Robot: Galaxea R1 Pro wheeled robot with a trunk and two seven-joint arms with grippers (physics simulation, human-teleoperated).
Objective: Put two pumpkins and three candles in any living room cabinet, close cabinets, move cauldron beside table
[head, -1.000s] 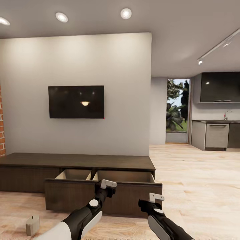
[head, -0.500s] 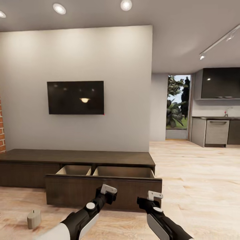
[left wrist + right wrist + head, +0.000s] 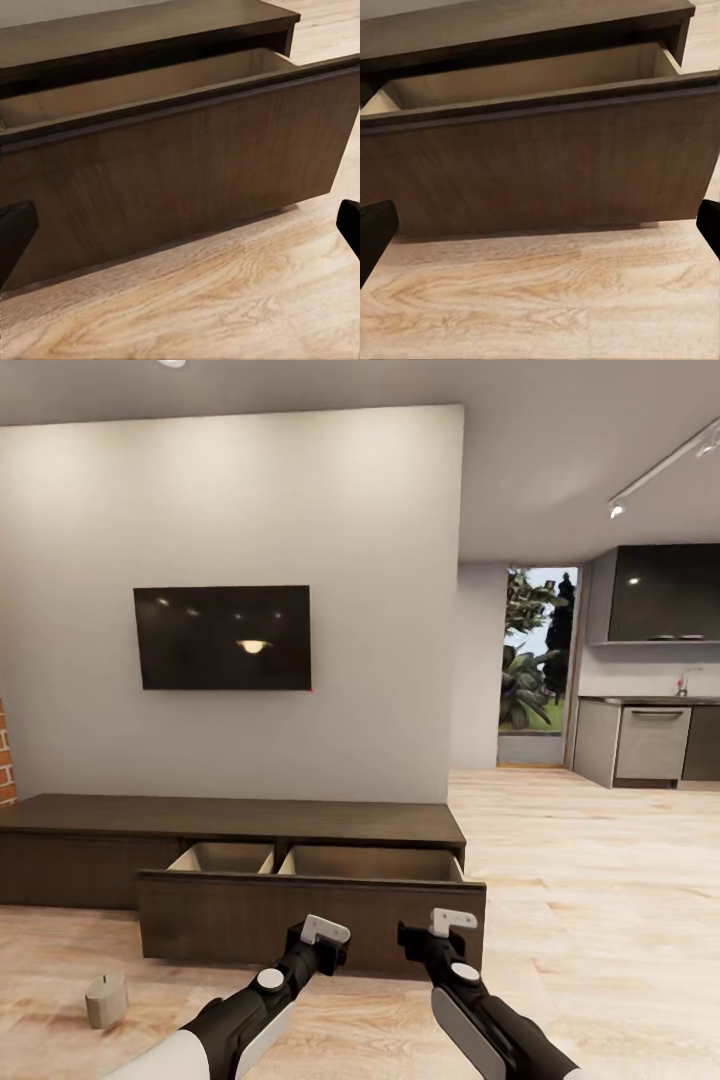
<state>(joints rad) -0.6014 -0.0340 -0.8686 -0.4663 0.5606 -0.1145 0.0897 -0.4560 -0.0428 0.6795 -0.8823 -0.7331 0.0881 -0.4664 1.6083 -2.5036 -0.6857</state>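
Observation:
The long dark brown cabinet (image 3: 230,820) stands against the grey wall, with a wide drawer (image 3: 250,925) pulled out and its pale divided inside (image 3: 370,863) showing nothing in it. A stubby beige candle (image 3: 105,1000) stands on the plank floor left of the drawer. My left gripper (image 3: 325,942) and right gripper (image 3: 438,935) hover side by side just in front of the drawer front. Both are open and hold nothing. In the wrist views the drawer front (image 3: 187,172) (image 3: 540,165) lies close ahead between wide-spread black fingertips (image 3: 15,232) (image 3: 375,232).
A black TV (image 3: 222,638) hangs above the cabinet, and red brick (image 3: 6,755) shows at the left edge. Open plank floor (image 3: 580,880) runs right towards a glass door (image 3: 535,665) and grey kitchen units (image 3: 650,743).
The whole picture has slid upward, so the camera has moved. My right gripper has shifted left and nearer the drawer front. The left gripper has hardly moved.

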